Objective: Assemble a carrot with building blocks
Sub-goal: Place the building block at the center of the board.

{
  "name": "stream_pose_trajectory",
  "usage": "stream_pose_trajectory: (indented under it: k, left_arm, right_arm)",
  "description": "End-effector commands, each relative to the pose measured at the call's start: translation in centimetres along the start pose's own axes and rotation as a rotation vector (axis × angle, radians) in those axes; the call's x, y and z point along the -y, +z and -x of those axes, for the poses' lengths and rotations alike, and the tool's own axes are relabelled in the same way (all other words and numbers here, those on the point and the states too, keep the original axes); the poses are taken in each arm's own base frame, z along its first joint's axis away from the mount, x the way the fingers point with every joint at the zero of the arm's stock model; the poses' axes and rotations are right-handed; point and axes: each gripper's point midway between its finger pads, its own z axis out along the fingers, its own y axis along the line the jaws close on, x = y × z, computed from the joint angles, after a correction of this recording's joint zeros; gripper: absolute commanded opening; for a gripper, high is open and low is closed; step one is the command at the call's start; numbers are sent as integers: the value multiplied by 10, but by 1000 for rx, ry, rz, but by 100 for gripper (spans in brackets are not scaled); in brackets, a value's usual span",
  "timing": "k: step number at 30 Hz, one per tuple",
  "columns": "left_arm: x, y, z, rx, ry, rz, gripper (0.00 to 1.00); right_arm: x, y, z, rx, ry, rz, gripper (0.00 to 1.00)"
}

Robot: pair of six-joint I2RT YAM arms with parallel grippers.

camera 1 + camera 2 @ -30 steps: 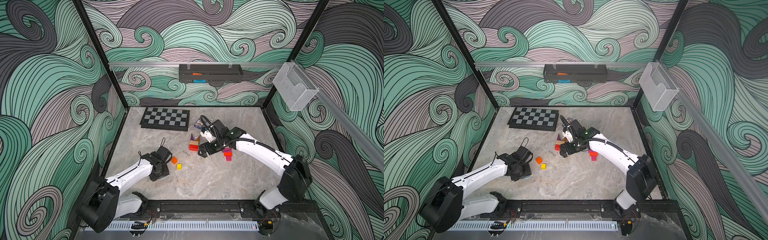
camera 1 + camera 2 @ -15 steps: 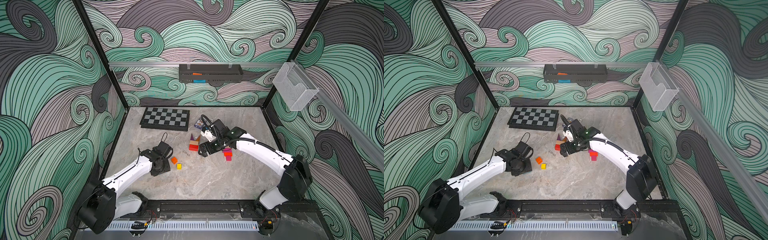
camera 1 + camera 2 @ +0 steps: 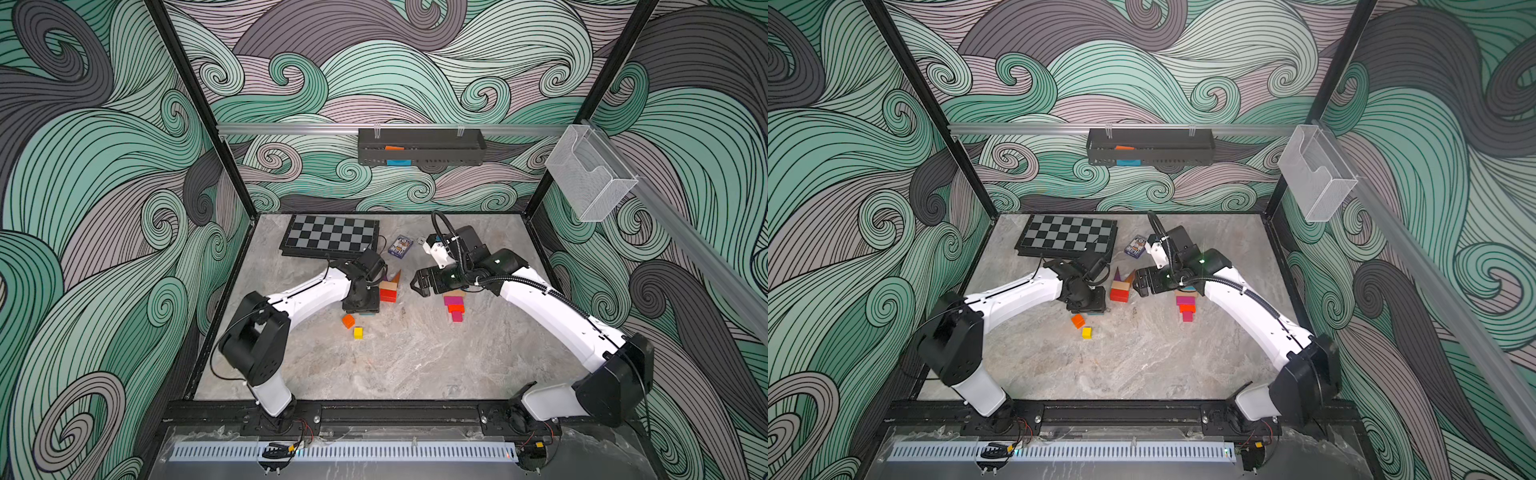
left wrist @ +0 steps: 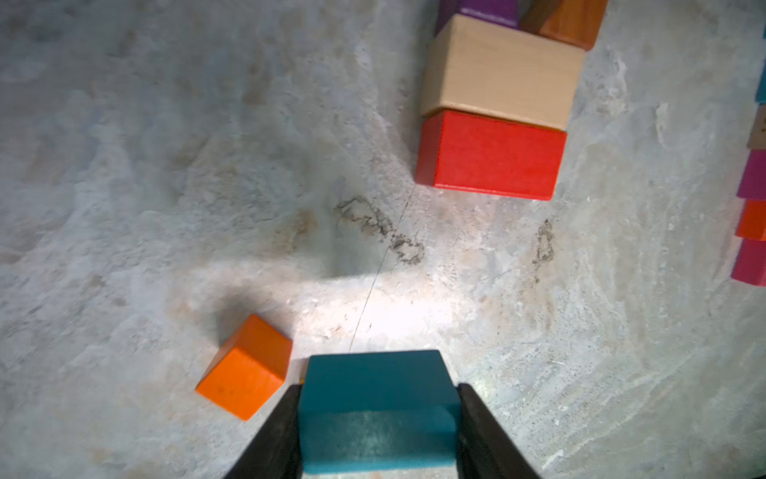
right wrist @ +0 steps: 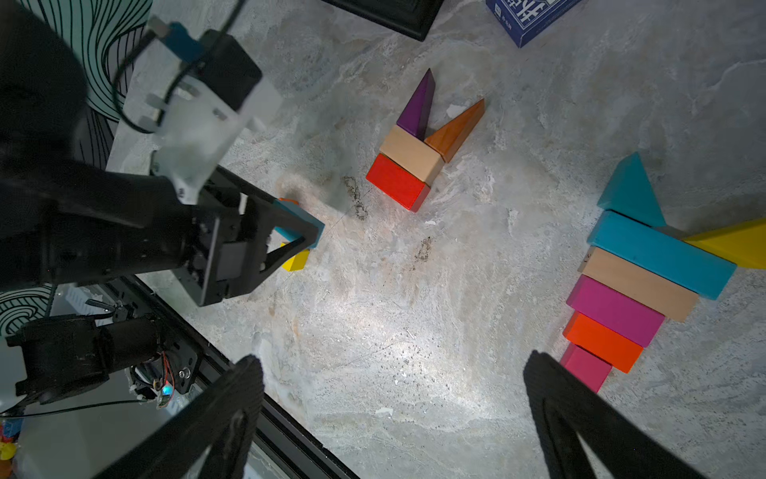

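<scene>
Top view: left gripper [image 3: 362, 307] low over bench [image 3: 415, 357], near red block [image 3: 388, 294].
Left wrist: pinching teal block [image 4: 375, 385] just beside orange cube [image 4: 248, 365]; should clear the cube and stay level.
Right wrist: right gripper [image 5: 391, 361] spread wide, empty.

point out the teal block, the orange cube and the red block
teal block [image 4: 375, 377]: left wrist view, top face
orange cube [image 4: 240, 381]: left wrist view, larger face
red block [image 4: 493, 155]: left wrist view, broad face

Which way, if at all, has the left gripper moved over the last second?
Yes. In a top view the left gripper, holding a teal block, went from beside the orange cube toward the red block and chessboard.
</scene>
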Motion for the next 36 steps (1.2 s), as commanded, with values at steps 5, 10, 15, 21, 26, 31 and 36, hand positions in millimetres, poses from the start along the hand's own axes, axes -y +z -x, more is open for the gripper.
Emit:
stream_pose_trajectory:
  k: [5, 10, 15, 21, 26, 31, 36]
  left_arm:
    - [33, 18, 14, -45, 119, -41, 20]
    - [34, 30, 12, -66, 124, -33, 20]
    - [33, 37, 13, -67, 125, -20, 21]
    - [35, 43, 16, -60, 131, -20, 23]
    - [39, 44, 22, -36, 136, -28, 23]
    - [43, 44, 23, -26, 139, -34, 23]
    - [44, 46, 23, -23, 143, -36, 24]
  right_arm:
    - [6, -6, 0, 12, 28, -1, 99]
    - [10, -6, 0, 10, 36, -4, 99]
    - [11, -4, 0, 5, 39, -2, 99]
    - [12, -2, -1, -2, 43, -5, 98]
    - [13, -1, -2, -4, 44, -7, 99]
    - [13, 1, -1, -8, 45, -8, 99]
    - [13, 3, -2, -14, 48, -6, 99]
